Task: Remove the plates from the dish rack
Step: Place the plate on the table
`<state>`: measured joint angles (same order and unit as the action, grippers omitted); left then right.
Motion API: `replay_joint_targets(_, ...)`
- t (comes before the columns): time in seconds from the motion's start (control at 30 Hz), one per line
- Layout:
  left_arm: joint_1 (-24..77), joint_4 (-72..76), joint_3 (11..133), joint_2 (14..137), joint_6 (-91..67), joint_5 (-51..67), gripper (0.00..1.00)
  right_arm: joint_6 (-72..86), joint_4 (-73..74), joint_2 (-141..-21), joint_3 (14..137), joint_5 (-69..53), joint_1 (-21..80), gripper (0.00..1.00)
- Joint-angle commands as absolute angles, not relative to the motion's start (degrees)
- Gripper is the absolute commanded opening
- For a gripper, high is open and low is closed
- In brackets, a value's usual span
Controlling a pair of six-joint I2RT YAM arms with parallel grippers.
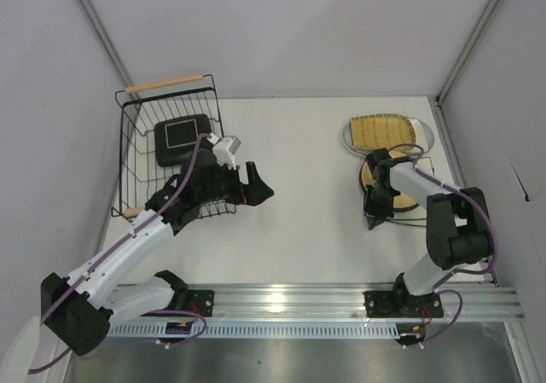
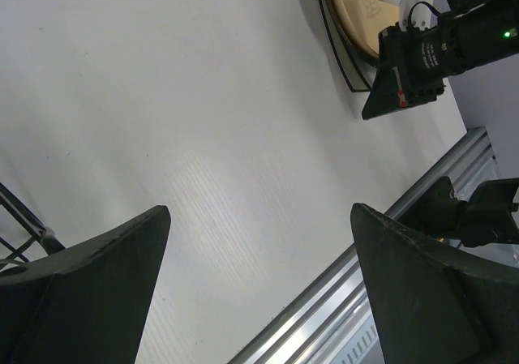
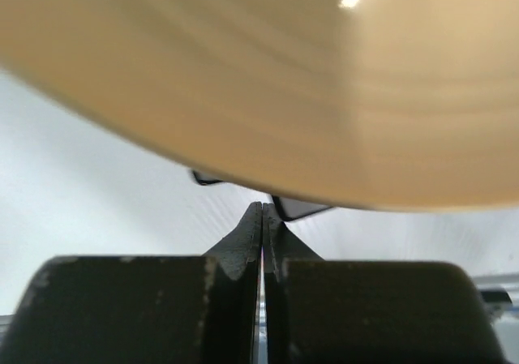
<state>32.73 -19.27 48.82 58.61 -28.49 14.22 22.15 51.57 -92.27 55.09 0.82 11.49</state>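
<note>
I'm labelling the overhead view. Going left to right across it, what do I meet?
Dish rack → left gripper → mustard plate.

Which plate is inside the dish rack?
The black-rimmed square plate: it alone lies inside the rack. The mustard plate and the tan plate are outside it, on the right.

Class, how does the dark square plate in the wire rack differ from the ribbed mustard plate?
The black-rimmed teal square plate is dark; the mustard ribbed rectangular plate is light. The square plate sits in the black wire dish rack; the mustard one lies on a grey round plate. Both are four-sided.
</note>
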Motion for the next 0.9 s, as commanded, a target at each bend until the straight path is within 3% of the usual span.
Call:
replay_joint_targets(0.0, 31.6, -17.4, 51.4, 60.0, -27.4, 12.3, 1.00, 21.2, 44.9, -92.1, 57.8, -1.8, 12.1, 0.00)
replay_joint_targets(0.13, 31.5, -17.1, 52.1, 61.4, -27.8, 12.0, 1.00, 21.1, 45.7, -89.6, 58.5, -1.8, 12.2, 0.00)
replay_joint_targets(0.3, 31.5, -16.6, 53.4, 62.8, -28.1, 12.7, 1.00, 20.3, 47.4, -86.2, 59.5, -13.9, 12.0, 0.00)
replay_joint_targets(0.5, 31.6, -16.4, 56.7, 64.5, -28.3, 13.4, 0.99, 21.2, 51.2, -76.2, 65.3, -10.2, 7.7, 0.00)
replay_joint_targets(0.77, 31.6, -11.2, 59.6, 67.8, -30.4, 18.7, 0.98, 19.3, 54.7, -74.4, 71.8, 14.3, -13.6, 0.00)
replay_joint_targets(0.87, 31.5, -10.1, 60.9, 70.8, -31.5, 21.7, 0.97, 19.7, 53.8, -77.8, 73.5, 12.1, -23.6, 0.00)
